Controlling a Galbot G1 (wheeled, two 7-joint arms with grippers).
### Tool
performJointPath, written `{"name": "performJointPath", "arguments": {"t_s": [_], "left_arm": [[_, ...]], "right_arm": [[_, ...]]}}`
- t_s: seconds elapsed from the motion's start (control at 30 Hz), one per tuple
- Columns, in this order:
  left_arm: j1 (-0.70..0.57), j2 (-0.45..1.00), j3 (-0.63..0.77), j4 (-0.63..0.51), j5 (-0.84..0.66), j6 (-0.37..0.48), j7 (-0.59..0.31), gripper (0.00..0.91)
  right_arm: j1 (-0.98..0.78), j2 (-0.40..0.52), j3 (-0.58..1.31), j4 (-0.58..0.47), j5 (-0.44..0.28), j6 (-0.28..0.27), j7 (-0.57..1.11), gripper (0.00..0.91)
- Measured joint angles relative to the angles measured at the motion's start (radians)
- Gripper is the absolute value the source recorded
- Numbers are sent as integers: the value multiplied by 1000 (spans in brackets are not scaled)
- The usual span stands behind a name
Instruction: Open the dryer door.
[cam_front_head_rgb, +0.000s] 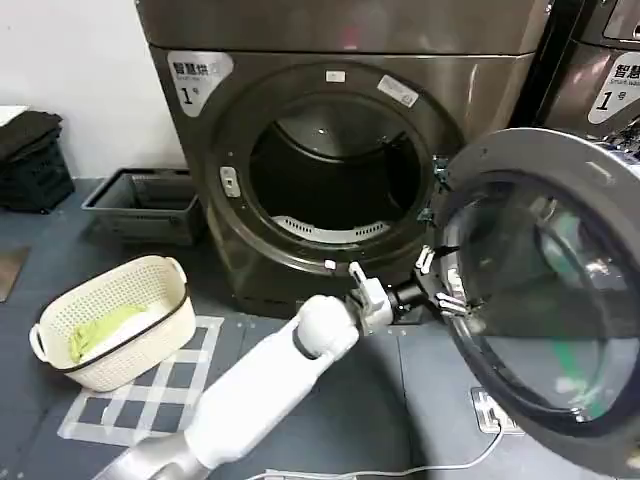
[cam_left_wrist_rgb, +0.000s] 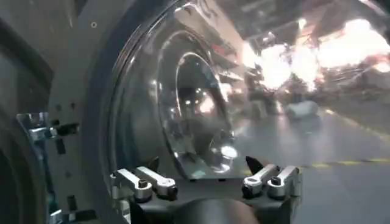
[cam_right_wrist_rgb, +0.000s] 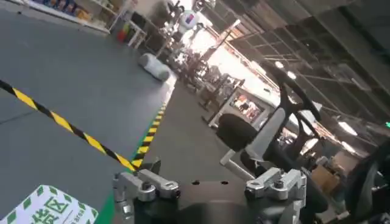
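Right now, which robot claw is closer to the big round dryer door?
The left claw is closer: open, right up against the inner side of the swung-open dryer door. The right claw is open too, pointing out at the room floor, away from the door.

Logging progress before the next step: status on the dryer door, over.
Left gripper open at inner rim of round chrome-ringed, dark-glass dryer door. Door swung wide, drum exposed. Right gripper open, aimed away across the room. Nothing blocking.
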Motion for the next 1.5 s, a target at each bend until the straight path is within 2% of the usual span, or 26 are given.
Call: {"name": "performJointPath", "arguments": {"t_s": [0.4, 0.73, 0.87, 1.03, 1.2, 1.37, 1.5], "left_arm": [[-20, -96, 1, 98, 29, -5, -4, 907], [-22, -108, -1, 102, 27, -3, -2, 907], [-6, -92, -2, 76, 20, 24, 4, 907], [28, -51, -20, -4, 12, 88, 20, 907], [92, 38, -62, -148, -40, 166, 12, 907], [191, 166, -167, -322, -74, 253, -30, 907], [304, 265, -298, -437, -93, 291, -46, 907]], "right_arm": [[2, 2, -1, 5, 0, 1, -2, 907], [0, -6, 0, -11, 1, 9, -17, 907], [-1, -17, 3, -32, 1, 10, -20, 907], [-3, -28, 8, -59, 1, 10, -33, 907], [-7, -41, 13, -68, 4, 10, -43, 907], [-6, -55, 16, -82, 5, 10, -50, 907], [1, -63, 12, -81, 4, 10, -51, 907]]}}
